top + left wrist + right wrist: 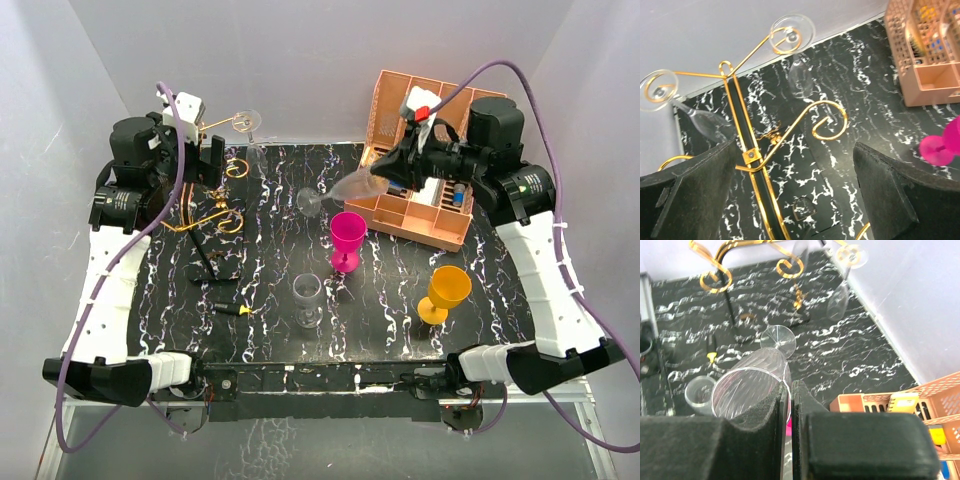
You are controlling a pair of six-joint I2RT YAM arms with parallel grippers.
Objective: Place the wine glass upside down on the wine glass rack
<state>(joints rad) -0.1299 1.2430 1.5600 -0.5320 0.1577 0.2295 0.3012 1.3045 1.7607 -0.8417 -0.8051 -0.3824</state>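
Pinches the wine glass (750, 385) by its rim in the right hand (791, 390), in the air over the counter (390, 330). Holds it nearly level, long axis running 3 to 8 o'clock, foot toward the wine glass rack (215, 205) at 9 o'clock, mouth at the hand. Leaves the left hand (795, 150) spread wide above the rack.

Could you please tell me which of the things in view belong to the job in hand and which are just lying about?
On the job: clear stemmed wine glass, rim pinched in the shut right gripper; thin gold wire rack with curled arms, holding two clear glasses.
Lying about: magenta goblet; orange goblet; small clear glass; salmon-pink compartmented organiser; small black-and-yellow tool.
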